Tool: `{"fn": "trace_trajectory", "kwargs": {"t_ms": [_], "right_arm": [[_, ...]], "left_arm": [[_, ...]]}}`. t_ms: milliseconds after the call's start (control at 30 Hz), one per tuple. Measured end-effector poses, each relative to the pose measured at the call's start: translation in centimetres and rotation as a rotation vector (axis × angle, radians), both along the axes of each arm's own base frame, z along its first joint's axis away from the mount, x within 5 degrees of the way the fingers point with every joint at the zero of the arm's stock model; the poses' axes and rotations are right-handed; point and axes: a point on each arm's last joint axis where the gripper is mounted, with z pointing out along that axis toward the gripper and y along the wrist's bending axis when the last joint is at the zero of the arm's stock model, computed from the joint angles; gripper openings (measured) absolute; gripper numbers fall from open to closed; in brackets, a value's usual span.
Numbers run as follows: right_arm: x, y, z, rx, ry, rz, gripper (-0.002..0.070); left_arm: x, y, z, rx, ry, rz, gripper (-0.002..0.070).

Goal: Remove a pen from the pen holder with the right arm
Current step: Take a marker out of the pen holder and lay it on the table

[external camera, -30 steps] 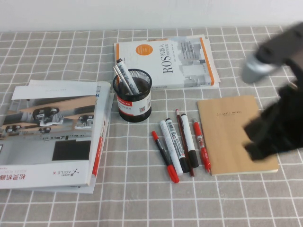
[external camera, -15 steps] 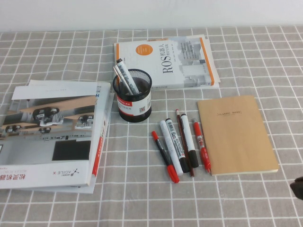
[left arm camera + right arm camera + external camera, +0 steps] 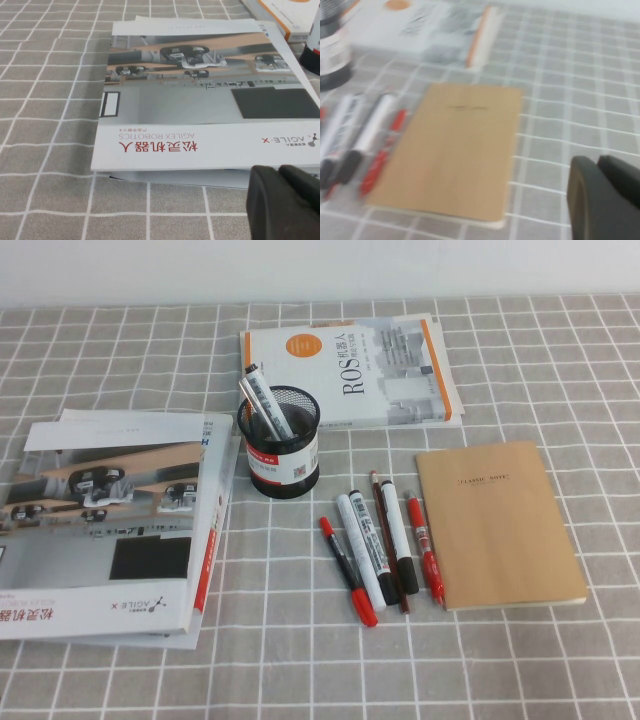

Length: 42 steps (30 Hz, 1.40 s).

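Observation:
The black mesh pen holder (image 3: 281,443) stands mid-table with a grey-white marker (image 3: 262,400) leaning out of it. Several pens and markers (image 3: 385,545) lie side by side on the cloth just in front of it. Neither arm shows in the high view. In the right wrist view my right gripper (image 3: 597,162) is shut and empty, hanging over the checked cloth beside the brown notebook (image 3: 455,145), with the pen holder (image 3: 332,50) far off. My left gripper (image 3: 279,172) is shut with nothing in it, by the near edge of the AgileX booklet (image 3: 200,100).
A ROS book (image 3: 350,368) lies behind the holder. The brown notebook (image 3: 497,523) sits to the right of the loose pens. The large AgileX booklet (image 3: 105,525) covers the left side. Grey checked cloth covers the table.
My right arm, which hung over the notebook a second ago, has drawn back toward the front right and left the high view. Its gripper stayed shut.

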Motion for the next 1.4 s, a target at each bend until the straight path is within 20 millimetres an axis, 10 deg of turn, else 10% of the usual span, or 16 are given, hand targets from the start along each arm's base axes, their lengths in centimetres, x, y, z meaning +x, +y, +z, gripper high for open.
{"fn": "trace_trajectory", "kwargs": {"t_ms": [567,1400], "right_arm": [[-5.0,-2.4,-4.7,0.072,-0.220,-0.189,-0.0012],[-5.6,-1.8,-6.8,0.047,0.002,-0.120,-0.0013]], "left_arm": [[0.0,0.0,0.0,0.000,0.000,0.000,-0.0004],[0.0,0.0,0.0,0.000,0.000,0.000,-0.0004]]}}
